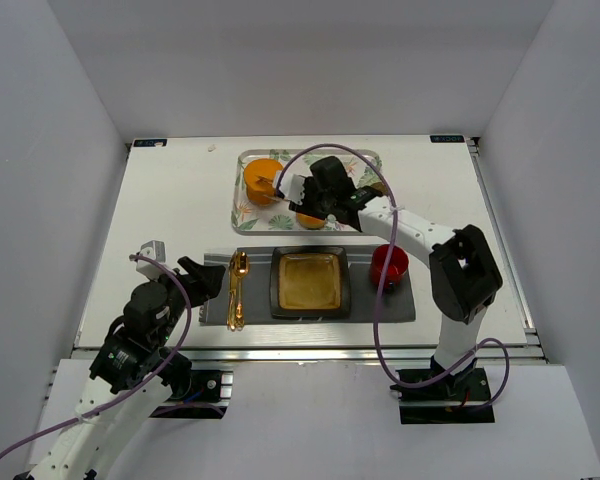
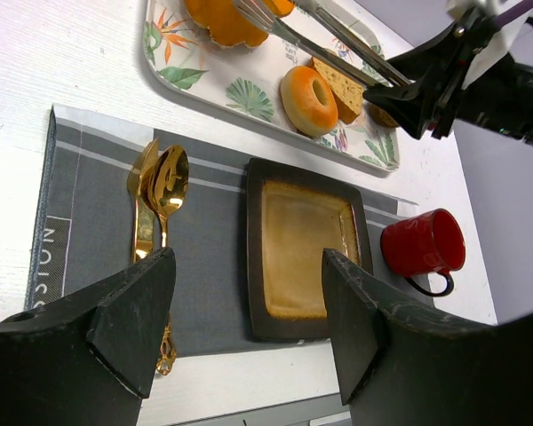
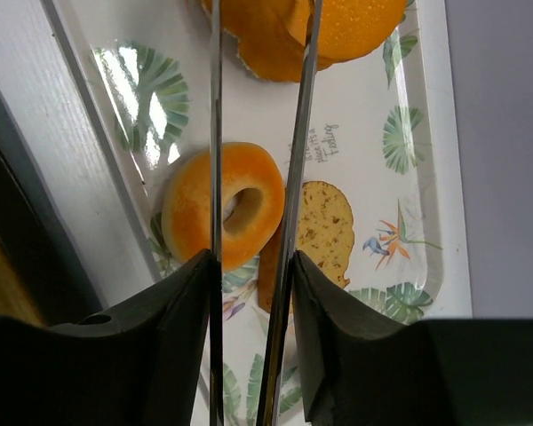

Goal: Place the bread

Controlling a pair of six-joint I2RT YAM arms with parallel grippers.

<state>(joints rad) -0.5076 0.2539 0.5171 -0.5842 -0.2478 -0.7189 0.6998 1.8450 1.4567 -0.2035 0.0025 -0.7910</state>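
Top external is showing us a white table (image 1: 175, 205) within white walls (image 1: 280, 70). Our right gripper (image 3: 251, 266) is grasping tongs (image 3: 215, 133) near the bread (image 3: 324, 231); our left gripper (image 2: 246, 284) is hanging released.

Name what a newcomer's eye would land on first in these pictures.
The right end effector clamps long metal tongs over the leaf-patterned tray at the table's far side. The tongs' arms run across a glazed doughnut, with the speckled bread slice beside it. Nearer the arms, a dark square plate sits on a grey mat between gold cutlery and a red mug.
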